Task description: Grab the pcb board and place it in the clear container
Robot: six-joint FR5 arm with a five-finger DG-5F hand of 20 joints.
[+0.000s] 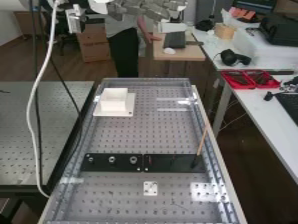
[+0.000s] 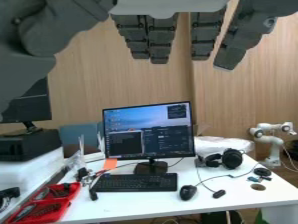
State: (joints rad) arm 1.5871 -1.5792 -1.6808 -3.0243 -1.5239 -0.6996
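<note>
At the top edge of the high view is the hand (image 1: 149, 9), high above the perforated bench and well away from the things on it. In the wrist view the hand (image 2: 159, 40) has its fingers straight, with nothing held. A small white square piece (image 1: 151, 188) with dark spots lies flat near the bench's near end; I cannot tell whether it is the pcb board. Right of it is a pale, see-through patch (image 1: 205, 192), and I cannot tell if that is the clear container.
A white block on a square base (image 1: 114, 102) stands at the bench's far left. Across the middle lies a black strip (image 1: 113, 161) with round fittings and a thin brown stick (image 1: 201, 142). Red trays (image 1: 237, 80) sit on the right table. Behind is a desk with a monitor (image 2: 149, 132).
</note>
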